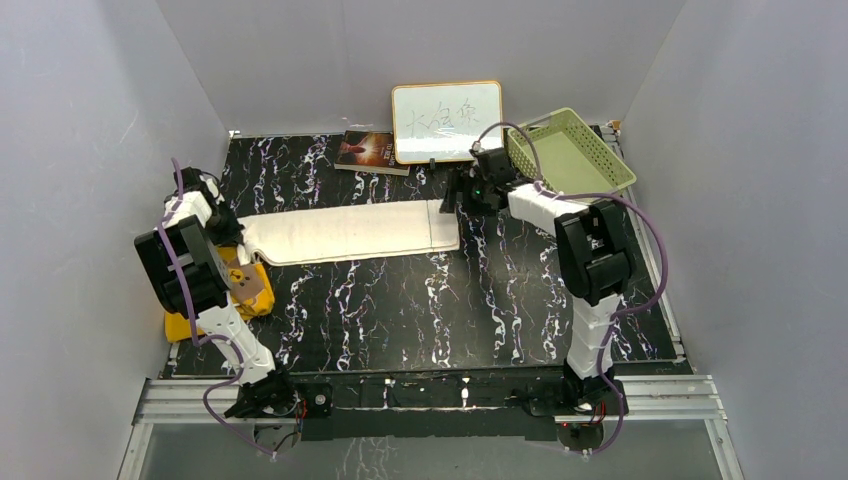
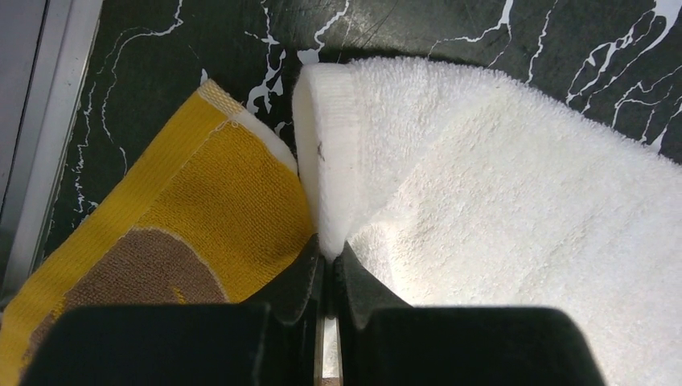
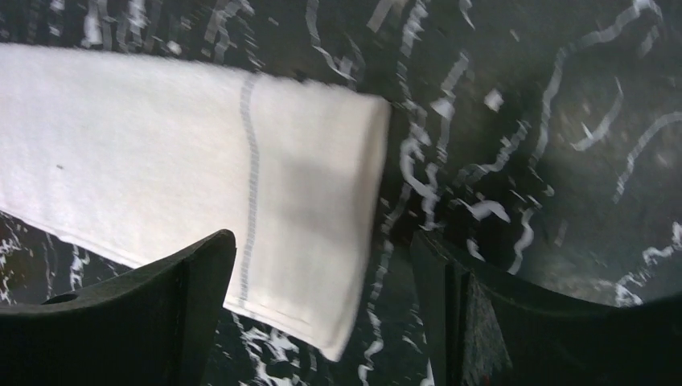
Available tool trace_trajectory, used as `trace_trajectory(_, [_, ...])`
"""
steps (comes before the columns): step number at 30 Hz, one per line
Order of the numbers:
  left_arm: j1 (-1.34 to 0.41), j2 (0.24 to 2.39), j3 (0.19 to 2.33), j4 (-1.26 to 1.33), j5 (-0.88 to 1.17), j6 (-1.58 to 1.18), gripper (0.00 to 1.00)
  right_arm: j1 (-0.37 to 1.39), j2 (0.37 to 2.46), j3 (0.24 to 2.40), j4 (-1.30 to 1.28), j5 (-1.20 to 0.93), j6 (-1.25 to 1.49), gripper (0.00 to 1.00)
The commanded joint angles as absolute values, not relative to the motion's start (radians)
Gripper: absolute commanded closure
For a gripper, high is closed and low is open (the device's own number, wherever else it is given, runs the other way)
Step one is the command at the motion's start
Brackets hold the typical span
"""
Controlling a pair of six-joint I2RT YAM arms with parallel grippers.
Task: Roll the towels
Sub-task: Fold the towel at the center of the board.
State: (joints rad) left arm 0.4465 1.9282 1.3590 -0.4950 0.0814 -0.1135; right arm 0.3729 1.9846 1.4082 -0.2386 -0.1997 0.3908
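The long cream-white towel [image 1: 350,231] lies flat across the middle of the black marbled table. My left gripper [image 2: 328,256] is shut on its left end, pinching a raised fold of the towel [image 2: 499,185]. The orange-yellow towel [image 1: 245,288] with a brown patch lies just left of that end, partly under my left arm; it also shows in the left wrist view [image 2: 209,201]. My right gripper [image 3: 322,265] is open and empty, hovering over the cream towel's right end [image 3: 306,177], which lies flat on the table. In the top view the right gripper [image 1: 458,192] is at that end.
A white-faced board with an orange frame [image 1: 446,121] leans on the back wall. A dark-covered book [image 1: 366,150] lies beside it. A pale green basket [image 1: 568,152] stands tilted at the back right. Grey walls close in on three sides.
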Motion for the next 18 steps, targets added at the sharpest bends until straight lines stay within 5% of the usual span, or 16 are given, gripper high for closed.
trace_trajectory(1, [0.445, 1.926, 1.347, -0.501, 0.126, -0.125, 1.0, 0.26, 1.954, 1.272, -0.08, -0.379, 0.382, 0.23])
trace_trajectory(18, [0.444, 1.914, 1.345, -0.484, 0.19, -0.146, 1.0, 0.244, 2.071, 1.199, 0.012, -0.62, 0.384, 0.51])
